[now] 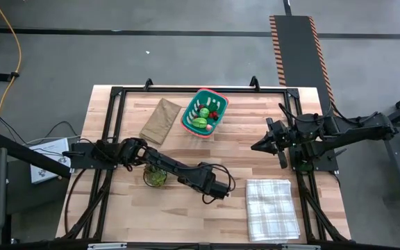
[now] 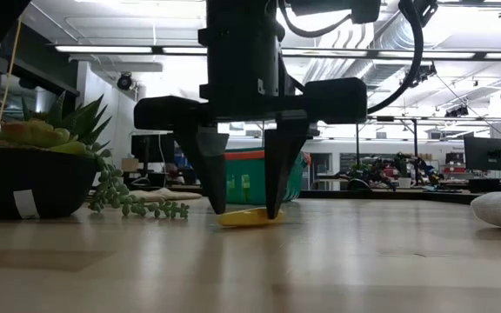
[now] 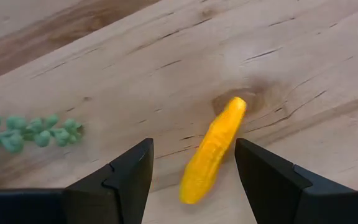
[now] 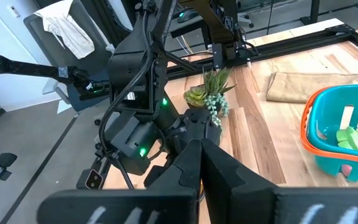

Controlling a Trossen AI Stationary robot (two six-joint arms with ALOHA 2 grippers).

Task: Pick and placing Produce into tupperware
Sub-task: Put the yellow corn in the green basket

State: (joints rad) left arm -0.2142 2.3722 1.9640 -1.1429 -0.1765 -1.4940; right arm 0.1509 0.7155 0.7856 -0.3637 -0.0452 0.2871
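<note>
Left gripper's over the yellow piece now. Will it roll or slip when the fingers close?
The yellow piece looks smooth and rounded, so it may squirt sideways. It lies angled between the open left gripper, so it might twist. Probably light and stiff.

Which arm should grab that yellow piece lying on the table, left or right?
Left. The left gripper is already down at the table, open, its fingers straddling the yellow piece. The right gripper hangs shut near the table's right side, well away from it.
</note>
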